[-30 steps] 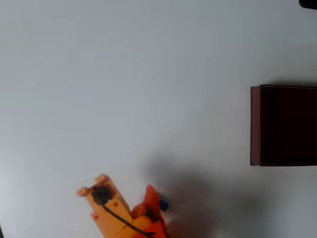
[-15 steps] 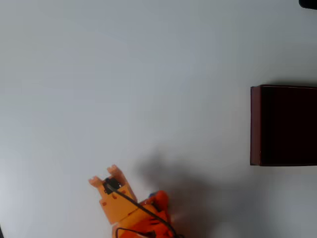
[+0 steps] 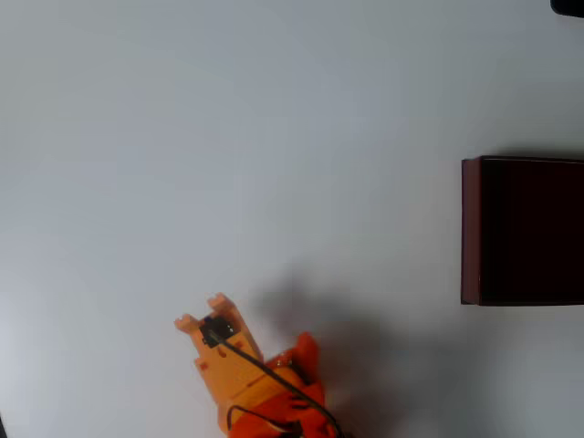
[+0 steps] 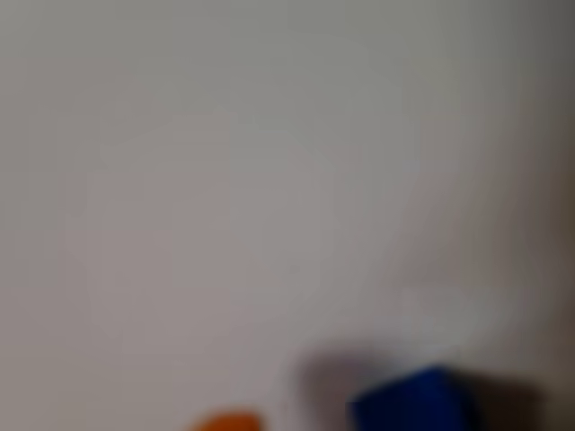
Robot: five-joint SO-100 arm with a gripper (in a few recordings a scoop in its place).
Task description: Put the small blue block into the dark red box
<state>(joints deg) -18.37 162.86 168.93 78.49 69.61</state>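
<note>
The dark red box (image 3: 471,230) stands at the right edge of the overhead view, its dark inside facing up. My orange gripper (image 3: 306,354) is at the bottom edge, left of centre, far from the box. The arm covers the small blue block there. In the blurred wrist view the small blue block (image 4: 415,402) lies at the bottom edge, right of centre. An orange fingertip (image 4: 225,420) shows to its left, with a dark gap between them. Whether the fingers hold the block cannot be made out.
The white table (image 3: 274,137) stretches bare between the arm and the box. A dark object (image 3: 568,6) pokes in at the top right corner. The arm's shadow falls on the table just right of the gripper.
The arm has shifted right and slightly up in the overhead view. The blue block showed beside the gripper a second ago and is now covered by it.
</note>
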